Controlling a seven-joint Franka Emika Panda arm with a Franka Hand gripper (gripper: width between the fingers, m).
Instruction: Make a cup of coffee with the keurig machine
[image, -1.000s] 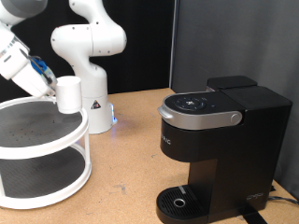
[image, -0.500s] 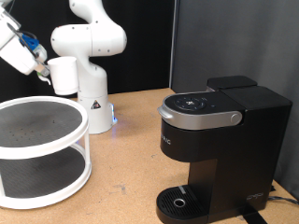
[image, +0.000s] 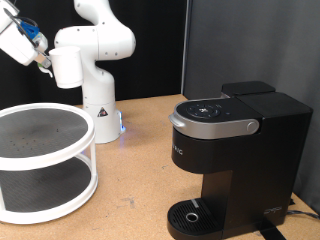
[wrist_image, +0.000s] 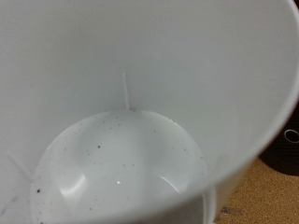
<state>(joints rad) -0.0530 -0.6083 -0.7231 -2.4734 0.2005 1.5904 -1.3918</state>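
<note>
Cup (image: 67, 66) clamped in gripper (image: 44, 63), held in the air above the white two-tier rack (image: 45, 160), at the exterior view's top left.

Grip looks handle-only, so could tilt or slip out if swung fast; a drop would hit the rack or wooden table (image: 135, 160). Keurig machine (image: 235, 160) well apart at the exterior view's right, lid shut, drip tray (image: 192, 214) bare. White robot base (image: 97, 100) just behind the cup. Wrist view filled by the cup's speckled inside (wrist_image: 121, 177); fingers not visible there.

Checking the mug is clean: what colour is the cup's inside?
White, with tiny dark specks on the bottom of the cup; the wrist view shows it best.
</note>
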